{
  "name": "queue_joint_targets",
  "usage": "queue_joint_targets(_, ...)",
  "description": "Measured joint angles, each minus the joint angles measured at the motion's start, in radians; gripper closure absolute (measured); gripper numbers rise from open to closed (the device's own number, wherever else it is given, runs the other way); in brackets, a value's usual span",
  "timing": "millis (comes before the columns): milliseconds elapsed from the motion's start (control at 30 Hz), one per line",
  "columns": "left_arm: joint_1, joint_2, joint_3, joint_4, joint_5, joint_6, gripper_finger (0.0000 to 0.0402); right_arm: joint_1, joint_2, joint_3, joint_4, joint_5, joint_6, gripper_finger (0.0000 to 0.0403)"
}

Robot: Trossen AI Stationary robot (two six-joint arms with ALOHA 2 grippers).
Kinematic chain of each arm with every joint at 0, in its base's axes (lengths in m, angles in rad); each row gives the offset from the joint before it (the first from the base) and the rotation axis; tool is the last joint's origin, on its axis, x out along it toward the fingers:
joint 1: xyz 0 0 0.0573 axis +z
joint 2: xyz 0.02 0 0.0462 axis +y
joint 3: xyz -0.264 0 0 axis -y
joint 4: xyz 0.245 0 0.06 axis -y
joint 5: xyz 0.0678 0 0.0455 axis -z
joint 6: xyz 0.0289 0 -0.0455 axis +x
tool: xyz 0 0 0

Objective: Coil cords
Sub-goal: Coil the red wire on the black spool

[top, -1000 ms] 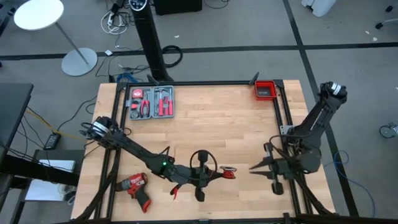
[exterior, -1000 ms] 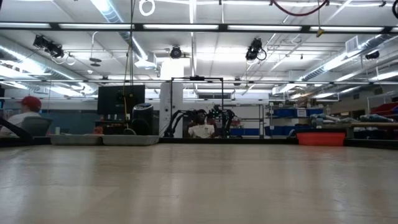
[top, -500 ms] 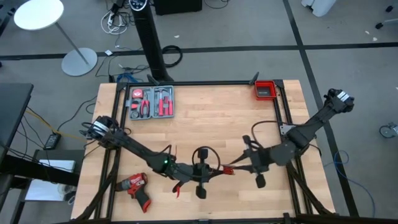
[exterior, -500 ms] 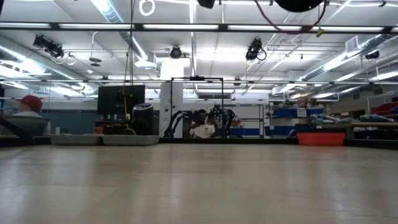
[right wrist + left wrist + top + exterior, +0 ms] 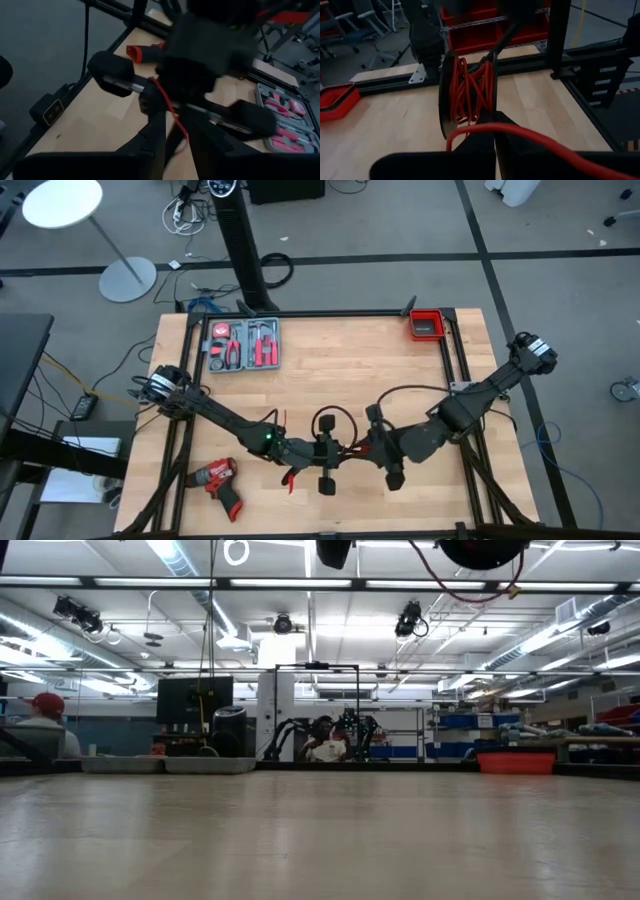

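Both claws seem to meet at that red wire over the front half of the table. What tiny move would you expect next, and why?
Probably the right claw closes on the red wire. Its fingers sit apart around the strand, right beside the left claw, which is shut on the wire with a bundle of loops already wound ahead of it. Gripping would let the winding go on.

Free room and obstacles, high view. Both grippers met over the table's (image 5: 330, 370) near half: left gripper (image 5: 335, 452), right gripper (image 5: 368, 445), with the red wire (image 5: 345, 448) between them. The drill (image 5: 218, 483) blocked the near-left corner; the tool tray (image 5: 243, 344) and red bin (image 5: 426, 325) occupied the far corners. The middle lay bare.
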Motion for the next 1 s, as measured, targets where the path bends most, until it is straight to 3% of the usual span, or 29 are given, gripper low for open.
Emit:
queue_joint_targets(267,0.000,0.000,0.065,-0.096,0.011,-0.047,0.0402,-0.002,0.072,0.074,-0.027,-0.010,-0.087,0.0324)
queue_joint_targets(1000,0.000,0.000,0.094,-0.098,0.016,-0.072,0.0402,-0.013,0.071,0.078,-0.074,0.020,-0.079,0.0322)
